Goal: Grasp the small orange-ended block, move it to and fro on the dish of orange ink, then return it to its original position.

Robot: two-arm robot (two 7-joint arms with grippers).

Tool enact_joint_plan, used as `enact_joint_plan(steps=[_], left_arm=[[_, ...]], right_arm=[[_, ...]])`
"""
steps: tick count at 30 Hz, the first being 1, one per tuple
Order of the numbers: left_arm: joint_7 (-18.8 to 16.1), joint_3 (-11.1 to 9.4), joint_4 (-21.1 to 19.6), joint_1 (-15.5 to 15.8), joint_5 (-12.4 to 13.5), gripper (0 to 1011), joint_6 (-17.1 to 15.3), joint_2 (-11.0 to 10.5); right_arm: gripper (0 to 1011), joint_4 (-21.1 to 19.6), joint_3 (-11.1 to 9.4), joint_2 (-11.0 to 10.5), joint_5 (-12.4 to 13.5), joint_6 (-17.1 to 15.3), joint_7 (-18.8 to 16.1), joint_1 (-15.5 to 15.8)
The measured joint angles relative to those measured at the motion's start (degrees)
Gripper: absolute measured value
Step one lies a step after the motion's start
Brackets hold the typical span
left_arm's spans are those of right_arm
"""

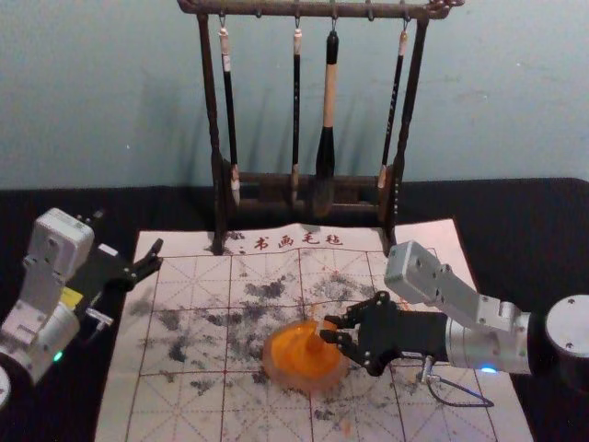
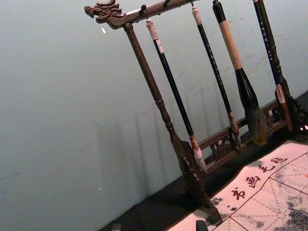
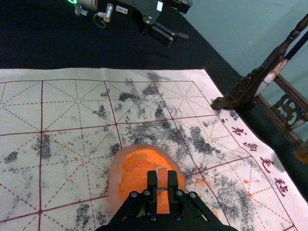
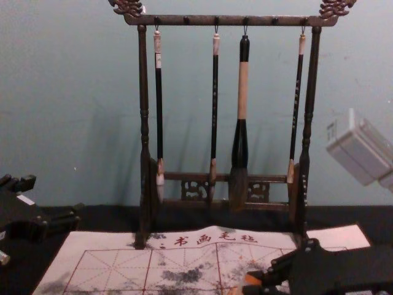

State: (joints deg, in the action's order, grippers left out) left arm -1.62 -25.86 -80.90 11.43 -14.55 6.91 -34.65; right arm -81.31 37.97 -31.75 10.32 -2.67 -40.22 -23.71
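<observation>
"as i stand here facing the mat (image 1: 195, 407), tell me what the right gripper (image 1: 327, 329) has."

"it has the small block (image 3: 161, 180), pinched firmly between its fingertips. the block looks roughly upright, its long axis crosswise to the gripper's reach, with the pale end up and the orange end towards the ink."

"and the dish (image 3: 114, 186)?"

"right beneath the jaws. the orange ink (image 3: 137, 166) spreads below and past the fingertips, with more of it ahead of them than back towards the wrist. whether the block touches it, i cannot tell."

"so which way should the rubbing go?"

"i'd judge out ahead of the fingertips and back, short and low, keeping inside the rim. the near side, under the fingers, has less room."

"anything to bump?"

"the brush stand (image 4: 202, 20) is off to one side of the jaws, at the mat's far edge, well apart. the left gripper (image 1: 160, 255) faces across from the opposite side, fingers spread with nothing between them, well out of reach. the right arm is nearer and should do it all, the setting down too."
</observation>
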Motion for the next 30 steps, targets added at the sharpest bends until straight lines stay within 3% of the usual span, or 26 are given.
enact_joint_plan(steps=[17, 30], left_arm=[[0.0, 0.0, 0.0, 0.0, 0.0, 1001, 0.0, 0.0], [0.0, 0.0, 0.0, 0.0, 0.0, 1001, 0.0, 0.0]], right_arm=[[91, -3.3, -0.5, -2.4, 0.4, -0.4, -0.9, 1.8], [91, -4.0, 0.8, -2.2, 0.3, -0.2, -1.9, 1.7]])
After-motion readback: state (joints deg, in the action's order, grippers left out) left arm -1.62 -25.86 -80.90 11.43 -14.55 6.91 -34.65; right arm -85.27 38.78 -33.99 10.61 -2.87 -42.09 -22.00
